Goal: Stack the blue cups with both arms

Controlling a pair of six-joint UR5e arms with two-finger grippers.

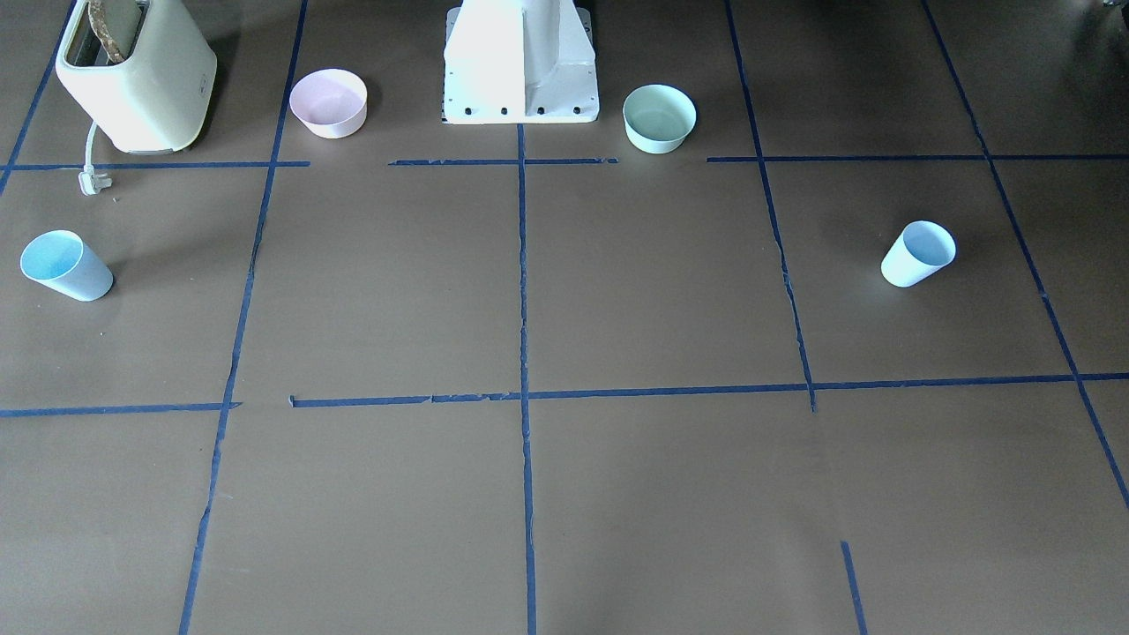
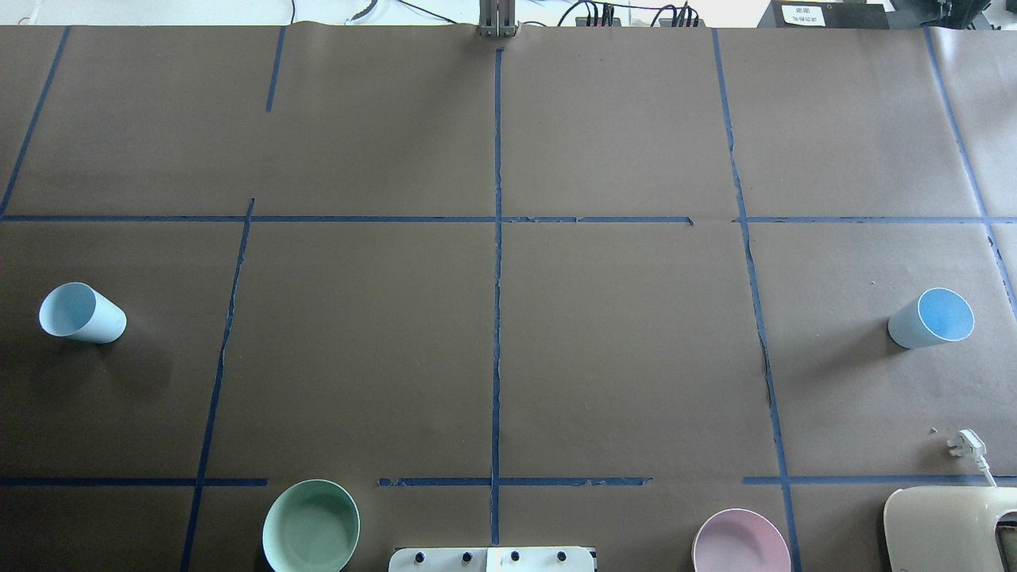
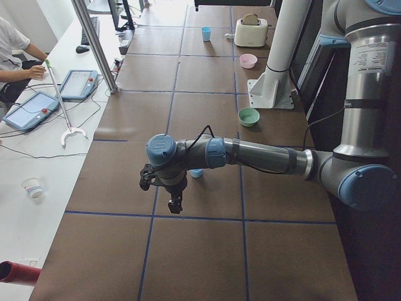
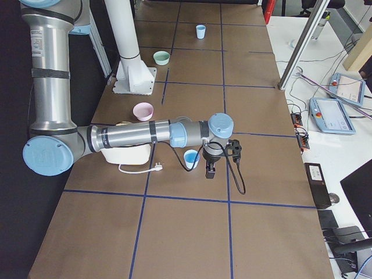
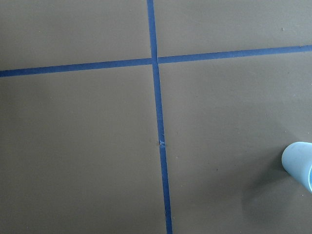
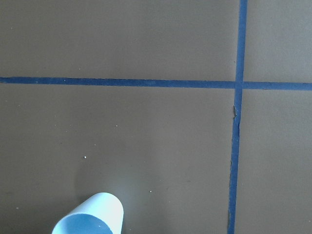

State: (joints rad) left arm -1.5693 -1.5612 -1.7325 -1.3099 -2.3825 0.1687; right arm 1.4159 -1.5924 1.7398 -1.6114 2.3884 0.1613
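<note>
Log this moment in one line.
stack: none | left blue cup: upright, free | right blue cup: upright, free | left gripper: near cup, open | right gripper: same

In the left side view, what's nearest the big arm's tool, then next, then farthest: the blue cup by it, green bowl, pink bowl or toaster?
From the left tool:
1. Pale blue plastic cup, just beyond it.
2. Mint-green round bowl, midway along.
3. Pink round bowl, farther along.
4. Cream toaster, at the far end.

Robotics lab here: brown-papered desk (image 2: 620, 357) gridded in blue tape (image 2: 497, 318), teach pendants (image 3: 78, 83) and an operator (image 3: 12, 53) off beyond the left pincer (image 3: 174, 207).
</note>
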